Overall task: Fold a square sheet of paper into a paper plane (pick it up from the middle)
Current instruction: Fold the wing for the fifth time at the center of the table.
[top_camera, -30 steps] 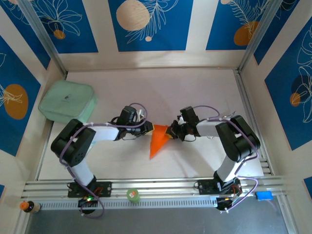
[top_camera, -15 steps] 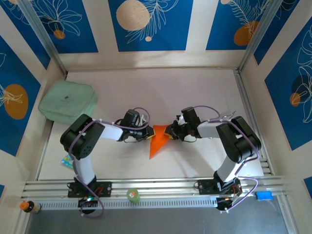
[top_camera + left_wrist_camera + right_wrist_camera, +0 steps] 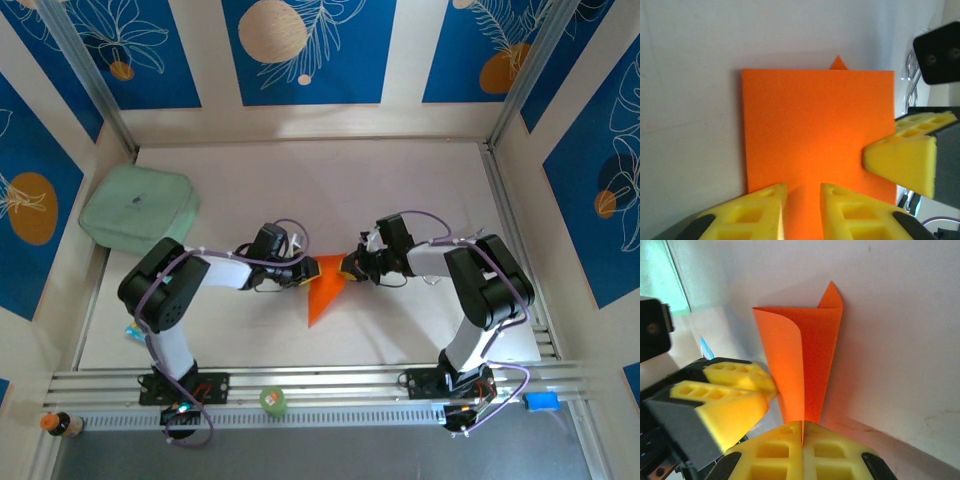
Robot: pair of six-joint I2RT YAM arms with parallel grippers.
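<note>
The square sheet of paper [image 3: 322, 288] is bright orange and folded into a pointed wedge, its tip toward the near edge of the table. In the right wrist view the paper [image 3: 810, 355] stands up as two layers with one flap curling left. My right gripper [image 3: 802, 429] is shut on its lower edge, and it holds the wedge's wide end [image 3: 350, 268] from the right. My left gripper [image 3: 802, 200] is slightly open, its fingers [image 3: 757, 210] a small gap apart over the paper's flat face [image 3: 815, 125]. Its tips [image 3: 762, 382] touch the curled flap from the left.
A pale green cushion-like pad [image 3: 138, 208] lies at the table's back left. A small green round object [image 3: 273, 401] sits on the front rail, with a blue item [image 3: 541, 401] at the right end and a small bottle [image 3: 58, 424] at the left. Walls enclose the white table [image 3: 320, 190].
The left arm swung its elbow in and the left gripper's jaws parted a little against the paper. The right gripper stays pinched on the paper, which barely moved.
</note>
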